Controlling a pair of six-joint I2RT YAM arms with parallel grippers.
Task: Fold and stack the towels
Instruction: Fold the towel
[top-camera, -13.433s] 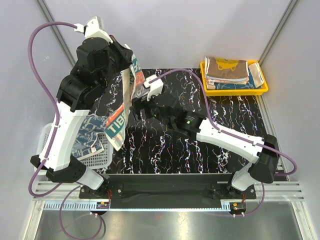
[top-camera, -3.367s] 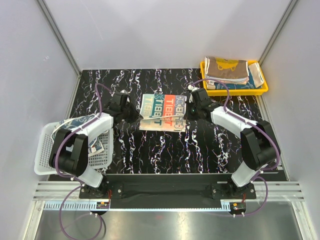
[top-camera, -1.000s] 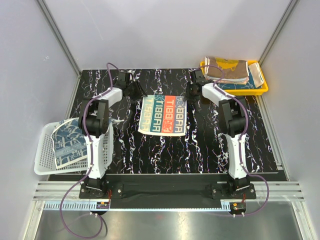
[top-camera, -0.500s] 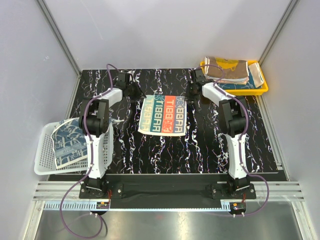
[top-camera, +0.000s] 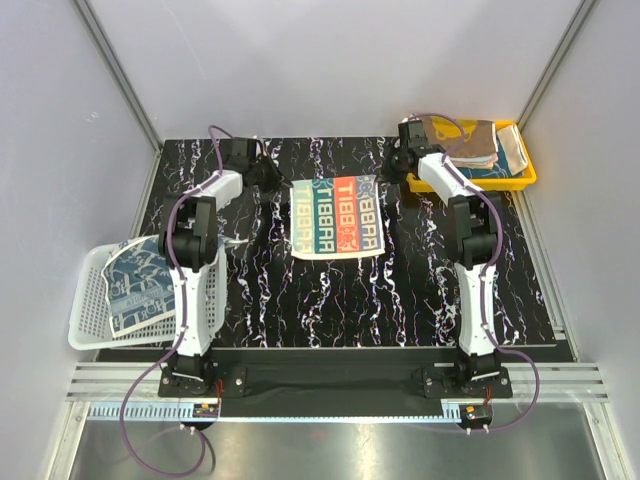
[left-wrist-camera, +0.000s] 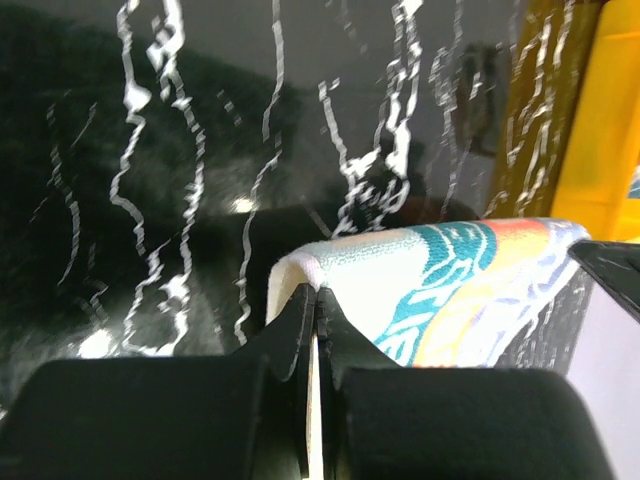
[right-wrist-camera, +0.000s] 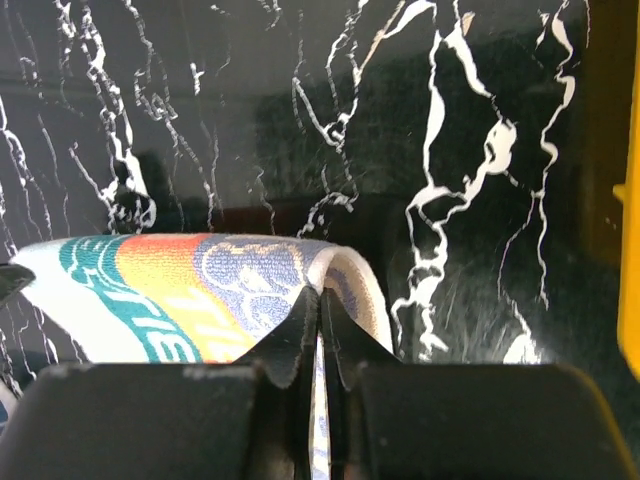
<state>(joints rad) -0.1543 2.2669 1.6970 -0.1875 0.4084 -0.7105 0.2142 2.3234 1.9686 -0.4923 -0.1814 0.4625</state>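
The teal-red lettered towel (top-camera: 337, 215) lies spread near the middle of the black marbled table, its far edge raised. At the towel's far left corner my left gripper (top-camera: 283, 182) is shut. In the left wrist view the jaws (left-wrist-camera: 318, 292) pinch the white hem of the towel (left-wrist-camera: 440, 290), which curls up over them. My right gripper (top-camera: 388, 178) is shut on the far right corner. The right wrist view has its jaws (right-wrist-camera: 322, 295) closed on the folded-up edge of the towel (right-wrist-camera: 180, 290).
A yellow tray (top-camera: 522, 181) at the far right holds a stack of folded towels (top-camera: 460, 140), close beside the right wrist. A white mesh basket (top-camera: 88, 300) at the near left holds a navy white-patterned towel (top-camera: 140, 285). Grey walls enclose the table.
Both grippers have shut on the towel's far corners. The towel has slid a little to the right and its far edge has lifted off the table.
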